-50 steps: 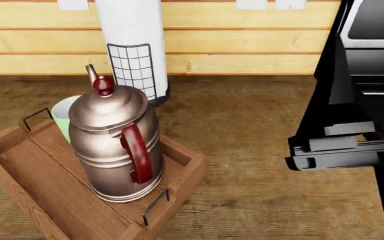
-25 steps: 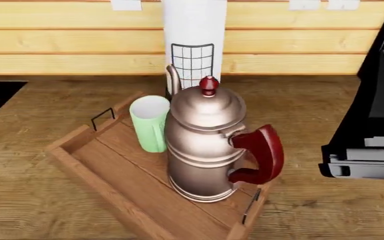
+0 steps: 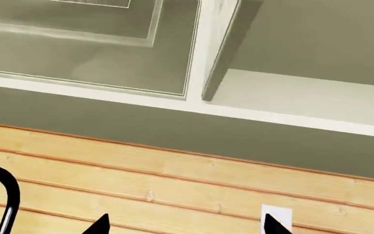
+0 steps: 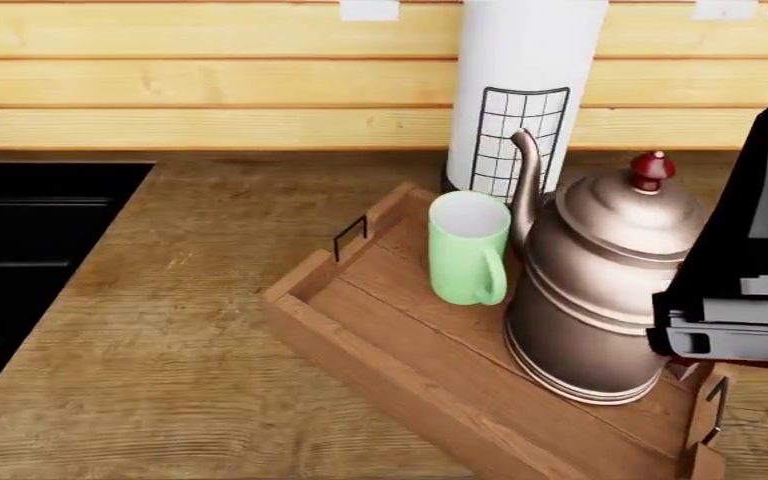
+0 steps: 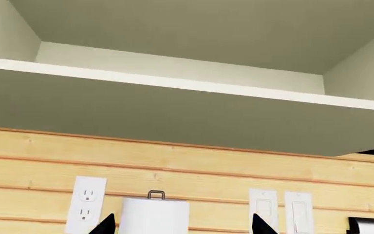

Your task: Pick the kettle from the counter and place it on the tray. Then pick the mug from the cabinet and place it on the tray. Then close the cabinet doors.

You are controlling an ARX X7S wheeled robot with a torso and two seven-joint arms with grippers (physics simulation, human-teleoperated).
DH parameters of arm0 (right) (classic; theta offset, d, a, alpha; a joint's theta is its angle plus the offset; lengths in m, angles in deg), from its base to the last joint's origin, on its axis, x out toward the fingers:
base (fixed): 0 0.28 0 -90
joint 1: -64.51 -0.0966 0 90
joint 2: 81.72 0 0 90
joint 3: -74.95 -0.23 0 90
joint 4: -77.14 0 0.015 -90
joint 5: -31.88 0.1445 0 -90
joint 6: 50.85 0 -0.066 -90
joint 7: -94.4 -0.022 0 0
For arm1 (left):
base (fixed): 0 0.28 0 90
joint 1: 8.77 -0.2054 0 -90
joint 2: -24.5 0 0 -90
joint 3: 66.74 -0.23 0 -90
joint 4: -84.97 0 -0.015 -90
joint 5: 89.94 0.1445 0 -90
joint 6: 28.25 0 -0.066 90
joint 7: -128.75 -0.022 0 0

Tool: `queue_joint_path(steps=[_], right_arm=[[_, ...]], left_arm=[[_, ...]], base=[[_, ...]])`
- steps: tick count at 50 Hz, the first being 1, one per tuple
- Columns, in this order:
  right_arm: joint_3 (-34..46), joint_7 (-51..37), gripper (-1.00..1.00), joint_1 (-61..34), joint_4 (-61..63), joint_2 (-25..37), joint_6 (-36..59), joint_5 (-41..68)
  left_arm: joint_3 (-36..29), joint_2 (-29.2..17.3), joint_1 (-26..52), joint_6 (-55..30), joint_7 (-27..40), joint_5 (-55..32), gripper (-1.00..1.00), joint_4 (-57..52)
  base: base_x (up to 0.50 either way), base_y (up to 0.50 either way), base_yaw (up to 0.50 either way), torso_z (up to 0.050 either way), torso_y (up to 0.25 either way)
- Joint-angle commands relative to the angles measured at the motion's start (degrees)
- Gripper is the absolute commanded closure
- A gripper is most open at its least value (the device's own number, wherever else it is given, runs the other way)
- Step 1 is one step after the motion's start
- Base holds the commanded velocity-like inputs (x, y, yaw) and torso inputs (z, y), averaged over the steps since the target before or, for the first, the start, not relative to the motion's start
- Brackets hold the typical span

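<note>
Right end effector (image 4: 738,330), state unclear, hides part of kettle (image 4: 598,290) beside mug (image 4: 468,248) on tray (image 4: 398,350).

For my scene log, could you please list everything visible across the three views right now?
kettle: one, copper-pink, red knob, on the tray
mug: one, pale green, on the tray beside the kettle
tray: one, brown wood, on the counter
counter: one, wood-grain
paper roll: one, white, wire holder, behind the tray
sink: one, black, head view's left
cabinet: one, cream, open, above the wooden wall
wall outlets: several, white
right end effector: black, only the tips show
left end effector: black, only the tips show
</note>
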State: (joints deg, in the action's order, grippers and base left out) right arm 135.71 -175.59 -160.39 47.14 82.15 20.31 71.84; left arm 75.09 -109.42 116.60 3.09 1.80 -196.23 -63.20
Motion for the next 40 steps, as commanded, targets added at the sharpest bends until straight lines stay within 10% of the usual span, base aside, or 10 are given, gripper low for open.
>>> queue_joint_path(steps=[1,12,24,40], right_arm=[[0.22,0.0,-1.0,-0.03,0.0,0.93,-0.95,-0.07],[-2.74,0.0,-1.0,-0.07,0.0,3.19,1.05,2.28],[-5.01,0.0,-1.0,-0.08,0.0,3.26,2.61,7.27],[-3.41,0.0,-1.0,-0.08,0.0,4.0,2.05,7.35]], left_arm=[[-1.68,-0.89,1.11,-1.29,1.54,1.69,-1.0,0.63],[-6.3,-14.39,8.92,-1.67,10.88,4.53,-1.0,2.25],[-5.23,-15.43,16.5,2.96,1.64,9.42,-1.0,13.54],[-36.87,-24.21,42.67,11.05,-3.06,18.43,-1.0,26.13]], base=[[0.0,0.32,0.0,0.0,0.0],[0.0,0.0,0.0,0.0,0.0],[0.0,0.0,0.0,0.0,0.0],[0.0,0.0,0.0,0.0,0.0]])
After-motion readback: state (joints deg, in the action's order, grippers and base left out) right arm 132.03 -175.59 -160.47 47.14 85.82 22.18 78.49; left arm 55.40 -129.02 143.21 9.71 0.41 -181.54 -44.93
